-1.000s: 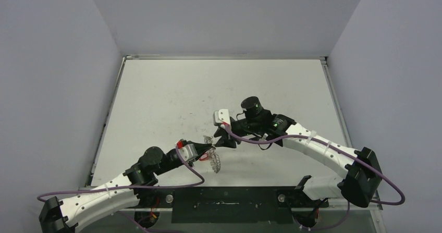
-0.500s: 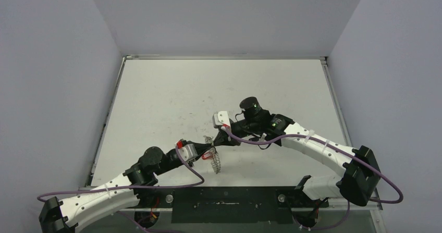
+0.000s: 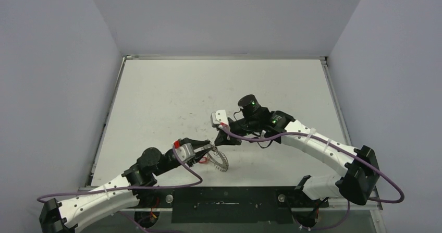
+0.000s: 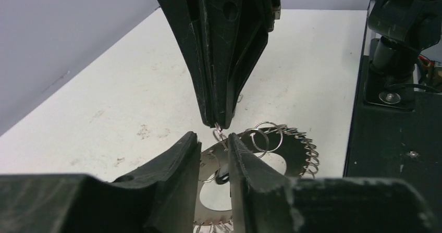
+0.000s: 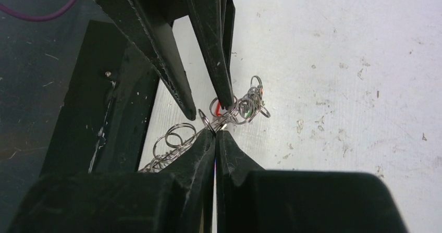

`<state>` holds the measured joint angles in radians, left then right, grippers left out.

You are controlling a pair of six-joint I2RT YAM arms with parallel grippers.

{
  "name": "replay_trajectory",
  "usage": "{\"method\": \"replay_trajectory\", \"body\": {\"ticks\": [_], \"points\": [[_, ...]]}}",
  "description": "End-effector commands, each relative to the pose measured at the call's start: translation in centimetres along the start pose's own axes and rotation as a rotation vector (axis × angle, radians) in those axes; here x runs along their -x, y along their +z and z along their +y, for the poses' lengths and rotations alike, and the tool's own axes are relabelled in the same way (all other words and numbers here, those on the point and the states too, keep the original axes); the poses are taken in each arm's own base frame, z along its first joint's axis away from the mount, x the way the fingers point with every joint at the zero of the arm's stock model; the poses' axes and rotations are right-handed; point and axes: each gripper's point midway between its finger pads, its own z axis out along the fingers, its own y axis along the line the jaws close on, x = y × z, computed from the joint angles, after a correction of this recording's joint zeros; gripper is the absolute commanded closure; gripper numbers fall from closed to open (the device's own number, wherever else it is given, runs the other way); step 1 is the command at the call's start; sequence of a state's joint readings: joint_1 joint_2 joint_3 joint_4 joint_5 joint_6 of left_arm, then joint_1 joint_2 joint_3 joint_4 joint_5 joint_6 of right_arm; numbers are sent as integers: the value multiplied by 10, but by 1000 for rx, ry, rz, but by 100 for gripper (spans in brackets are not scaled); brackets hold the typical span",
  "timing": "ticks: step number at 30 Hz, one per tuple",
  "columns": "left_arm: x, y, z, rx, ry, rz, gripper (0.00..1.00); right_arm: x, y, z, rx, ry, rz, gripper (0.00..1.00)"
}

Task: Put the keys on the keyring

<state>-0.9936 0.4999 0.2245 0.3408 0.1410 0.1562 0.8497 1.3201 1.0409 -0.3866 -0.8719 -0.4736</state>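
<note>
Scuffed white tabletop (image 3: 172,97), boxed in by pale lavender-grey walls (image 3: 224,14). Near the front edge, between both arms, held well above the surface: wide flat grey metal keyring (image 4: 297,144) with a frill of small wire loops (image 5: 177,133) round its rim. Left black two-finger gripper (image 4: 215,142) narrowly spread, fingers either side of the flat band, not seen pressing on it. Right black two-finger gripper (image 5: 215,133) pressed together, pinching one loop at the rim from above. Two small black-headed keys not clear enough to place; possibly a dark speck under the left fingers, cannot tell.

Probably light and stiff as a whole, but thin, slick and apt to swing or twist when hung from a single loop. Loops themselves likely springy and easily bent. Best taken by the flat band, face to face between the pads, well in from the frill, leaving one loop free for prying open. Worth gripping squarely and gently to avoid slipping.
</note>
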Motion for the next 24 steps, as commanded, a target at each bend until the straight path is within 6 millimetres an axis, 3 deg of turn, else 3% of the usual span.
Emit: {"method": "replay_trajectory", "body": {"ticks": [1, 5, 12, 24], "points": [[28, -2, 10, 48, 1, -76, 70, 16, -10, -6, -37, -9, 62, 100], [29, -7, 16, 74, 19, -37, 61, 8, -13, -3, -41, 22, 201, 100], [21, -14, 15, 55, 45, 78, 60, -1, -12, -6, -93, 77, 411, 100], [9, -7, 4, -15, 12, 173, 62, 13, 6, -14, -138, 121, 479, 100]]}}
